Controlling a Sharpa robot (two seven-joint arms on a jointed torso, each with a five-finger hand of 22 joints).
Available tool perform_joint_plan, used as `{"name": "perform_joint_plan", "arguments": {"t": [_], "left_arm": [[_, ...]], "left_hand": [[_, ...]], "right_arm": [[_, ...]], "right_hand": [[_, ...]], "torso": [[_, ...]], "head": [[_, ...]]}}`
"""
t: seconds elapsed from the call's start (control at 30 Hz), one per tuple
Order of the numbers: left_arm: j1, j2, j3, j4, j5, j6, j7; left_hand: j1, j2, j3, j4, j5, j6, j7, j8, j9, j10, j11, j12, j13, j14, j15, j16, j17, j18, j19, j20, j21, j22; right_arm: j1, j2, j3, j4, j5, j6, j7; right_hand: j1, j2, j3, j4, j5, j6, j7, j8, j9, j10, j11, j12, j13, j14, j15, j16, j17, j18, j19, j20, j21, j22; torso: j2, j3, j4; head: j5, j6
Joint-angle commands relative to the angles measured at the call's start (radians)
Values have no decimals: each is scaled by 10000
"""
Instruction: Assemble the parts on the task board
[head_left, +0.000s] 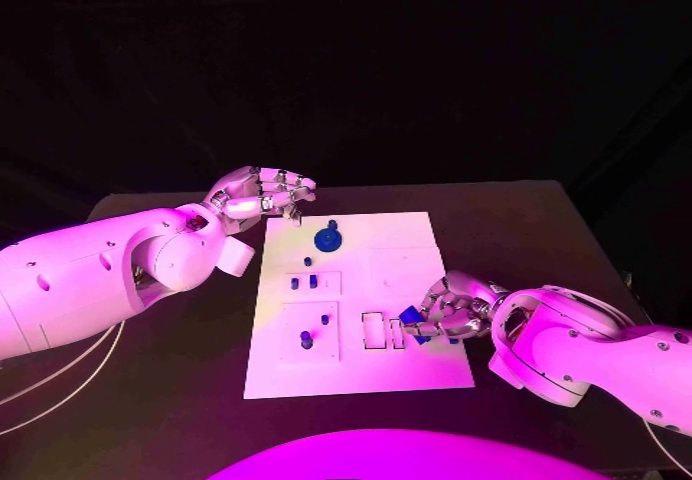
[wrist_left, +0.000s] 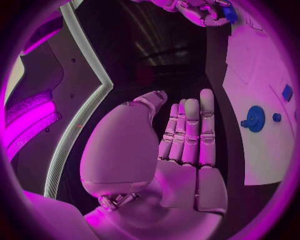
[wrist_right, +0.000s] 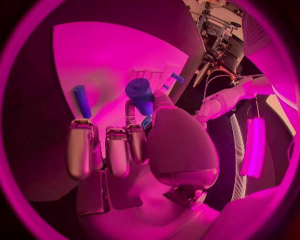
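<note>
blue disc part (head_left: 329, 239) stands just beside left hand (head_left: 264, 194).

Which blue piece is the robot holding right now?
The blue part at the board's near right edge, gripped by the right hand. The round blue disc and other pieces lie untouched.

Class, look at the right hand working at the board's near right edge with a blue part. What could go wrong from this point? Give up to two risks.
1. The right hand seems to hold a blue part only at its fingers; it might slip or tilt.
2. That hand sits low over the task board, so it could knock the small blue pieces nearby.
</note>
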Motion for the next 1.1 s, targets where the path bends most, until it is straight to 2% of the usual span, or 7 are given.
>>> {"name": "perform_joint_plan", "arguments": {"t": [0.03, 0.17, 0.33, 0.57, 1.1], "left_arm": [[1, 25, 4, 9, 58, 210, 38], [1, 39, 4, -3, 60, 220, -6], [1, 47, 4, -13, 63, 230, -25], [2, 54, 4, -13, 73, 244, -24], [2, 53, 4, -1, 86, 258, -29]], "left_hand": [[15, 118, 10, 48, 20, -59, -13, 42, -15, -78, 8, 66, 17, -26, 19, 3, 15, 61, 30, 72, -64, -13], [15, 118, 10, 48, 20, -59, -13, 42, -15, -78, 8, 66, 17, -26, 19, 3, 15, 61, 30, 72, -64, -13], [13, 118, 6, 54, 19, -61, -10, 44, -16, -80, 10, 68, 17, -27, 20, 3, 16, 61, 33, 72, -68, -15], [13, 118, 6, 54, 19, -61, -10, 44, -16, -80, 10, 68, 17, -27, 20, 3, 16, 61, 33, 72, -68, -15], [13, 123, -3, 73, 17, -67, -5, 47, -18, -85, 14, 72, 19, -29, 22, 4, 18, 61, 41, 73, -79, -23]], "right_arm": [[28, 169, -5, 55, 813, 120, 332], [-7, 431, -10, -47, 923, 212, 366], [-96, 713, -19, -235, 886, 253, 317], [-182, 1136, -33, -597, 519, 21, 74], [-230, 1745, -45, -1185, 36, 322, -203]], "right_hand": [[111, 243, 86, -6, -2, 250, -188, 160, 43, 165, -63, 61, 1292, 876, -75, 40, 1912, -105, 638, -79, 33, 2163], [-132, 291, 135, 3, -114, 267, -191, 183, 34, 172, -69, 47, 1296, 877, -84, 39, 1913, -105, 638, -92, 32, 2162], [-400, 292, 160, -1, -330, 266, -188, 213, 29, 179, -66, 31, 1304, 874, -84, 32, 1901, -105, 638, -97, 29, 2162], [-763, 173, 132, 0, -830, 268, -178, 290, 37, 184, -58, -3, 1313, 871, -77, 21, 1883, -101, 632, -93, 2, 2155], [-1095, -30, 67, 8, -1244, 241, -172, 370, 53, 158, -49, -77, 1287, 865, -70, 5, 1857, -88, 615, -85, -71, 2138]], "torso": [[17, 9, 1], [16, -8, 15], [26, 1, 7], [30, 14, 10], [24, 6, 10]], "head": [[4, 5], [-38, 6], [-4, -5], [10, -1], [24, -39]]}}
